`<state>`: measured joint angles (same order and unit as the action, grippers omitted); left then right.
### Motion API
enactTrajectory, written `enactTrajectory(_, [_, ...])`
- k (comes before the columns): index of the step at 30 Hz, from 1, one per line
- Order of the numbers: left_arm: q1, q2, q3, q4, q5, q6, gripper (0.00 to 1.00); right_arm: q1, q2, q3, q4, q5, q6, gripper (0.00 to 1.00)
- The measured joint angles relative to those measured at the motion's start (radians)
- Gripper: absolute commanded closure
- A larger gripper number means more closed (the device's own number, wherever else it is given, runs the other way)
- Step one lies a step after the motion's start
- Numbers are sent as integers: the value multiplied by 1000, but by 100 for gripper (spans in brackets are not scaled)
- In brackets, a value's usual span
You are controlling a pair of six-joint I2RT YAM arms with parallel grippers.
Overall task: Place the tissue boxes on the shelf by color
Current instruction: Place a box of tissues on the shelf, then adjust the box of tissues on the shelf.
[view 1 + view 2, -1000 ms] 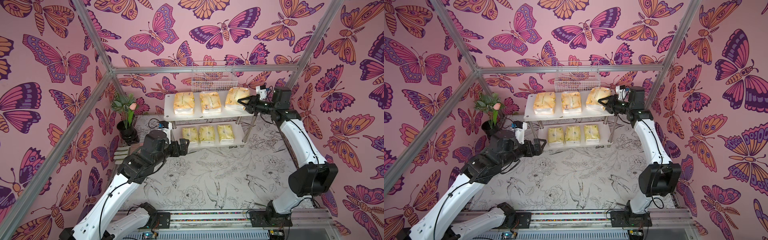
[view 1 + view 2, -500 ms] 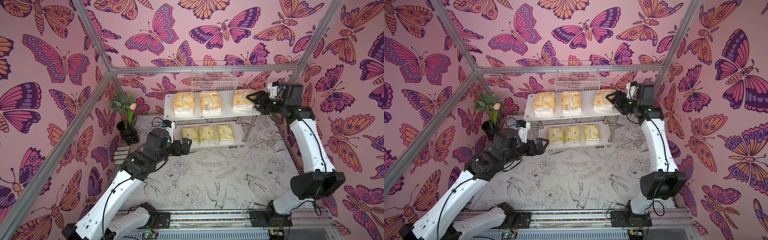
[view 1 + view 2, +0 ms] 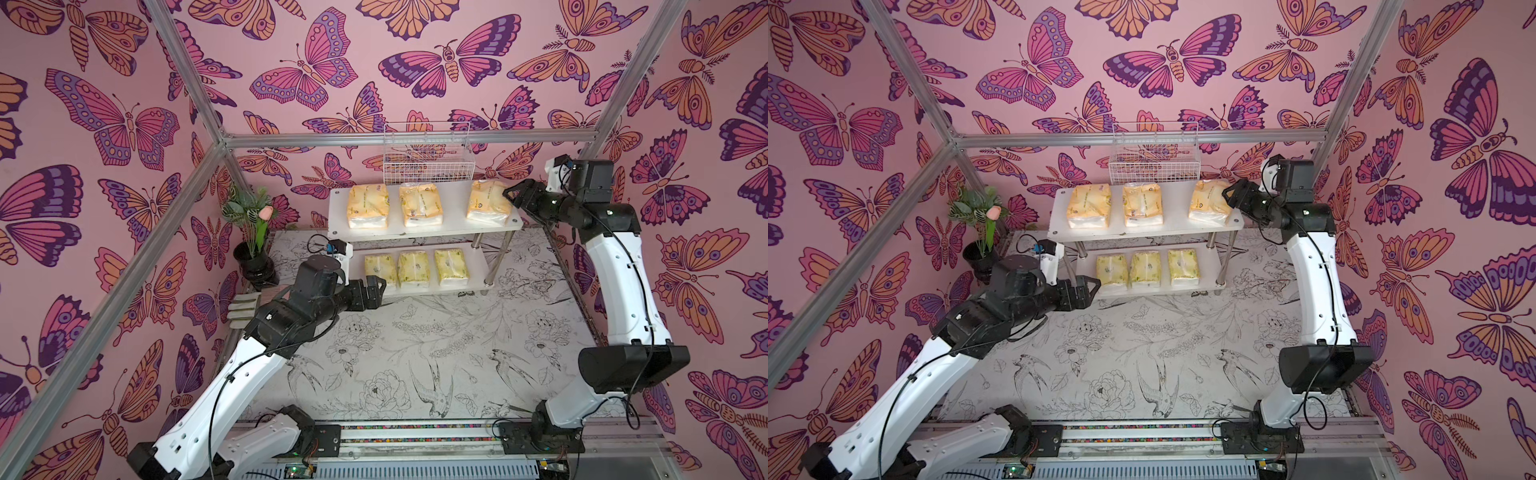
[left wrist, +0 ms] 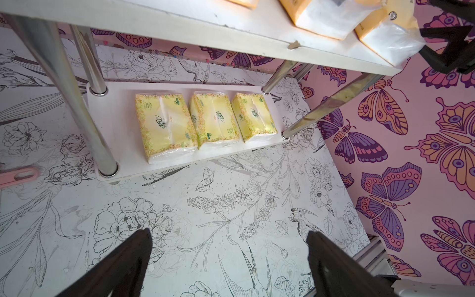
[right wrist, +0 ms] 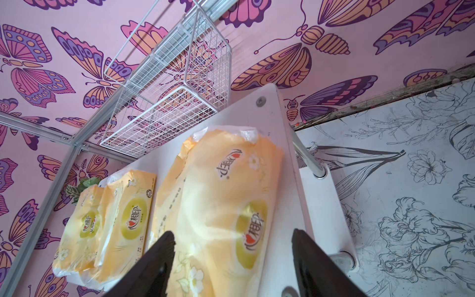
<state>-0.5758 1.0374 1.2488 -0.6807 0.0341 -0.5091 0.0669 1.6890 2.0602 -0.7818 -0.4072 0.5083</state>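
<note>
The white two-tier shelf (image 3: 455, 208) stands at the back of the table. Three orange-yellow tissue boxes (image 3: 368, 206) (image 3: 419, 205) (image 3: 487, 202) lie in a row on its upper board. Three pale lemon ones (image 3: 380, 271) (image 3: 413, 270) (image 3: 451, 267) lie on the lower board, also seen in the left wrist view (image 4: 164, 123). My right gripper (image 3: 510, 196) (image 5: 231, 231) is open at the right end of the upper board. Its fingers straddle the near end of the rightmost orange box (image 5: 223, 185) without gripping it. My left gripper (image 3: 378, 291) (image 4: 228, 232) hangs open and empty in front of the lower board's left end.
A white wire basket (image 3: 426, 160) hangs on the back wall just above the shelf. A plant in a black vase (image 3: 253, 249) stands at the back left, with a grey stack (image 3: 245, 307) beside it. Chrome posts (image 4: 77, 102) join the boards.
My right gripper opened and let go of the third orange box, which now lies flat on the upper board's right end; the gripper drew back to the right. The left arm shifted slightly.
</note>
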Motion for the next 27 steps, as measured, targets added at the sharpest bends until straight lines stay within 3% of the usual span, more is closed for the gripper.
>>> enactTrajectory(10, [0,10,11,3,4,0,0,27,159,137,-6,-2,0,25])
enactTrajectory(27, [0,12,11,5,18,-6,0,80,201,187,-4,-20,26,26])
